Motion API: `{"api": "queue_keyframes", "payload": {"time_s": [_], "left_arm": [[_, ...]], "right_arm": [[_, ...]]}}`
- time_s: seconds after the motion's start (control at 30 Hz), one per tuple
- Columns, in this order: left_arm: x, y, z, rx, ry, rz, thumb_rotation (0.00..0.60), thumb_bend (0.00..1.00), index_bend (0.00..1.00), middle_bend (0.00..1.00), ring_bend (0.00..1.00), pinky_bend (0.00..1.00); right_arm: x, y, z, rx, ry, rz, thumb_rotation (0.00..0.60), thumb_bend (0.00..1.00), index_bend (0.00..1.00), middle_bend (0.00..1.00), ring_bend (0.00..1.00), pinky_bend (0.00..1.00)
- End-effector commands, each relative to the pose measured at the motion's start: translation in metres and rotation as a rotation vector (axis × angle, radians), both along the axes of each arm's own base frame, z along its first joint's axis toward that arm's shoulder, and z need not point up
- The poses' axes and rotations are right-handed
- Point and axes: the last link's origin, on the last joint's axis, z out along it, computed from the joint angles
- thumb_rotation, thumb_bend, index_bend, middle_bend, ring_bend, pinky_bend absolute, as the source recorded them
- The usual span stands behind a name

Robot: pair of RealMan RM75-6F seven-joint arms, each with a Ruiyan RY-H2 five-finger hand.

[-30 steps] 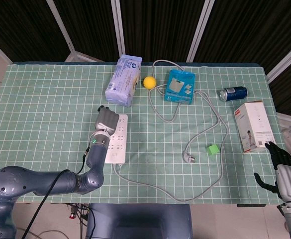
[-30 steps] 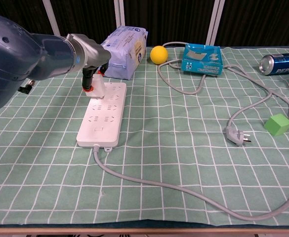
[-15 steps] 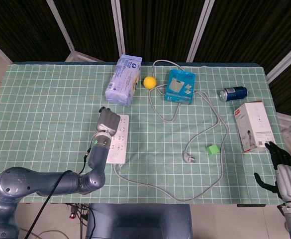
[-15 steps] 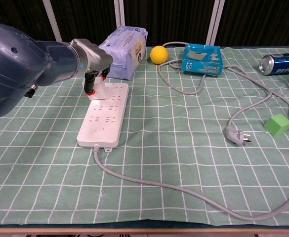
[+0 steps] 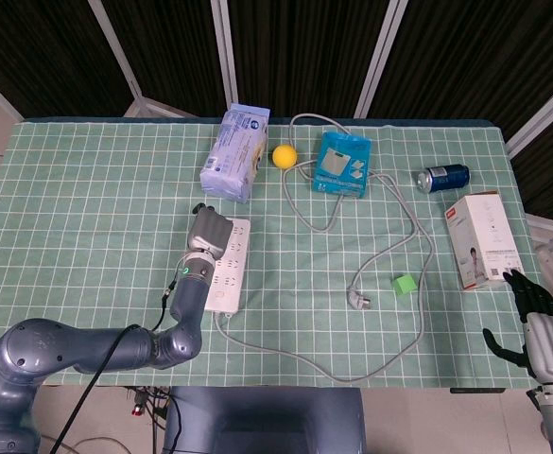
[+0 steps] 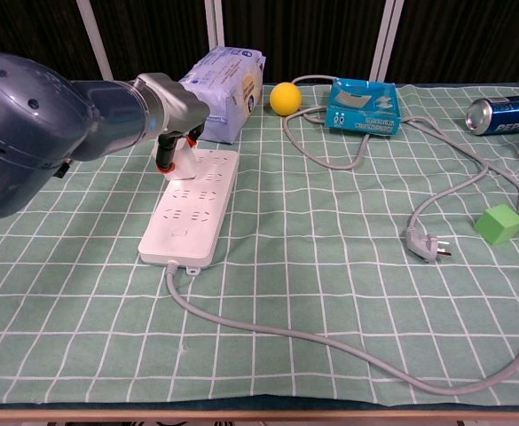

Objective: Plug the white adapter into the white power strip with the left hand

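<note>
The white power strip [image 5: 224, 276] [image 6: 191, 211] lies lengthwise at the table's left centre, its grey cable running off the near end. My left hand [image 5: 207, 231] [image 6: 172, 142] is over the strip's far end, fingers curled down. In the chest view it holds the white adapter [image 6: 183, 161], which touches the strip's far-left sockets; how deep it sits is hidden. In the head view the hand covers the adapter. My right hand [image 5: 539, 327] hovers at the table's near right edge, fingers spread and holding nothing.
A blue tissue pack [image 5: 235, 151], yellow ball [image 5: 285, 156] and teal packet [image 5: 342, 163] lie behind the strip. A blue can [image 5: 443, 177], white box [image 5: 484, 239], green cube [image 5: 405, 283] and the loose plug [image 5: 360, 301] on its looping grey cable [image 5: 418, 236] are to the right.
My left hand has shifted slightly right over the strip's far end with the adapter, and the strip's far end has swung a little right. The right hand has not moved.
</note>
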Motion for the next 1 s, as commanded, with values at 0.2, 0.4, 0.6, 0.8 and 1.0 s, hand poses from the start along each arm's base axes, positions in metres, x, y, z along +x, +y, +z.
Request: {"api": "queue_keyframes", "payload": {"time_s": [0.2,0.4,0.6,0.8,1.0], "left_arm": [[0.0004,-0.001,-0.0028,-0.006,0.011,-0.007,0.6,0.69,0.65,0.68,0.26,0.29],[0.0053,-0.002,-0.0074,-0.012,0.04,-0.033,0.6,0.68,0.61,0.65,0.26,0.29],[0.0058,-0.0006,-0.0038,-0.001,0.061,-0.039,0.6,0.66,0.59,0.64,0.26,0.29],[0.0046,-0.0007,-0.0031,-0.003,0.065,-0.038,0.6,0.66,0.59,0.63,0.26,0.28],[0.0045,-0.0031,-0.0049,-0.012,0.092,-0.037,0.6,0.49,0.44,0.5,0.23,0.25]], "right_arm": [[0.0003,0.0001,0.0,0.001,0.0,-0.001,0.6,0.39,0.0,0.0,0.0,0.04],[0.0001,0.0,0.0,0.0,-0.001,-0.001,0.6,0.4,0.0,0.0,0.0,0.04],[0.0003,0.0001,0.0001,0.0,-0.003,-0.001,0.6,0.4,0.0,0.0,0.0,0.04],[0.0005,0.0003,0.0,0.0,-0.002,-0.001,0.6,0.4,0.0,0.0,0.0,0.04],[0.0003,0.0004,0.0003,0.0,-0.003,-0.003,0.6,0.4,0.0,0.0,0.0,0.04]]}}
